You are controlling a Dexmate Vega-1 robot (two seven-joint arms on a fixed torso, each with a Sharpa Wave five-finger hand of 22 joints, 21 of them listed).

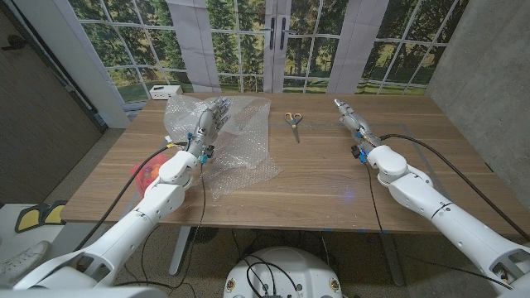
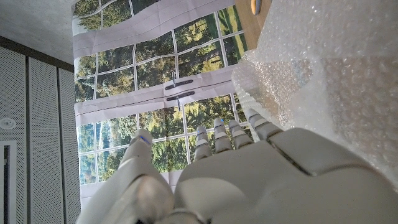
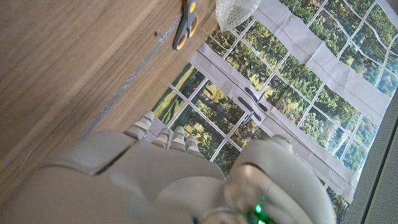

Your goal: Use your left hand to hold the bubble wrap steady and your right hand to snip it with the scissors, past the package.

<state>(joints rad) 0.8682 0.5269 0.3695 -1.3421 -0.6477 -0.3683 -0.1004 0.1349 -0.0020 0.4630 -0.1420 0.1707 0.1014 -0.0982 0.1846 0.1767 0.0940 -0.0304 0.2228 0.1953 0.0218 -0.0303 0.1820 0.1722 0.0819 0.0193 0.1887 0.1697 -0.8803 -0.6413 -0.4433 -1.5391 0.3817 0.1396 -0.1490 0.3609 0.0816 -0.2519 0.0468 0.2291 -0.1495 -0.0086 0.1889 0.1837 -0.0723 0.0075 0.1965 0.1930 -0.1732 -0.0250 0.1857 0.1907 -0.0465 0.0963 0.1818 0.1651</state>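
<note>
The left arm reaches forward from the near left corner, and the left hand (image 1: pixel 211 117) lies over the bubble wrap (image 1: pixel 236 153) spread on the far left part of the wooden table (image 1: pixel 323 178), fingers (image 2: pixel 227 134) stretched out side by side and gripping nothing. The right arm stretches toward the far right, where the right hand (image 1: pixel 349 116) has straight fingers and holds nothing. The scissors (image 1: pixel 294 121) lie untouched between the hands, right of the wrap

Clear bubble wrap (image 1: pixel 225 139) crumpled on table's left; orange-handled scissors (image 1: pixel 293 122) flat, well apart.
</note>
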